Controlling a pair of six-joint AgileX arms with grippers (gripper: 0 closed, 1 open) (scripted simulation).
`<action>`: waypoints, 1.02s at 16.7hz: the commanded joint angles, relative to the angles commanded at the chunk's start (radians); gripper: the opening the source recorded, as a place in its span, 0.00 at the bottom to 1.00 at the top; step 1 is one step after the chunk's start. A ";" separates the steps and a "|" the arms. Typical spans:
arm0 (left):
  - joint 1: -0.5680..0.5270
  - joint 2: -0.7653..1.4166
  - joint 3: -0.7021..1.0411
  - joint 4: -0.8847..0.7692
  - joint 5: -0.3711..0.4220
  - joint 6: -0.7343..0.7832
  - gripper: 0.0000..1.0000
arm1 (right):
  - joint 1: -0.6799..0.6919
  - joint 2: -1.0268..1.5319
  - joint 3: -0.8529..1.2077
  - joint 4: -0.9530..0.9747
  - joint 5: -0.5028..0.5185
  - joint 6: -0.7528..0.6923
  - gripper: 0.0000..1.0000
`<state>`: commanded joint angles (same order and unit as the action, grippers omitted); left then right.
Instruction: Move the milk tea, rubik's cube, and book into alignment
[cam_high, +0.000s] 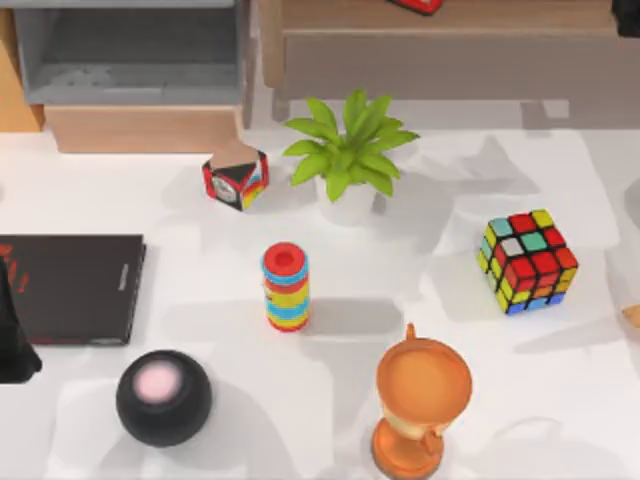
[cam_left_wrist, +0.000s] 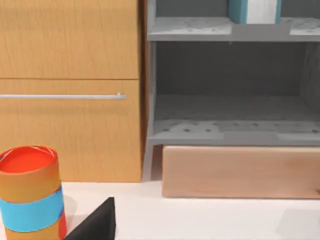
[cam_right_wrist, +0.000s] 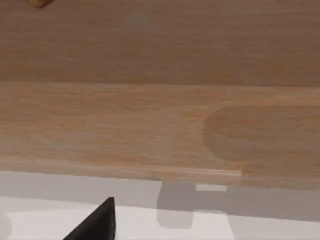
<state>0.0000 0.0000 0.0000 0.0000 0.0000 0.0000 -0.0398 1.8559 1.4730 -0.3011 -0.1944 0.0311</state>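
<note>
White table (cam_high: 560, 400) fronts wooden cabinets; rubik's cube (cam_high: 527, 260) sits right. Hand states: cannot tell.

- The rubik's cube with black grid and coloured stickers (cam_high: 527, 262) sits at the table's right.
- The striped red-topped cylinder (cam_high: 286, 287) stands at centre, in front of the green potted plant (cam_high: 347, 155).
- The small tan-topped box (cam_high: 236, 177) lies left of the plant.
- The thin black slab (cam_high: 72, 288) lies at the left edge.
- The black sphere (cam_high: 163, 397) and orange trophy cup (cam_high: 420, 400) occupy the front.
- The teal book with white page edges (cam_left_wrist: 253, 11) stands on the grey shelf (cam_left_wrist: 232, 30).
</note>
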 joint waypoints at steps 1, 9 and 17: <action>0.000 0.000 0.000 0.000 0.000 0.000 1.00 | 0.041 0.020 0.047 -0.118 0.023 0.004 1.00; 0.000 0.000 0.000 0.000 0.000 0.000 1.00 | 0.313 0.168 0.244 -0.823 0.170 0.038 1.00; 0.000 0.000 0.000 0.000 0.000 0.000 1.00 | 0.368 0.190 0.246 -0.943 0.196 0.047 1.00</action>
<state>0.0000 0.0000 0.0000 0.0000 0.0000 0.0000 0.3286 2.0462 1.7190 -1.2438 0.0015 0.0784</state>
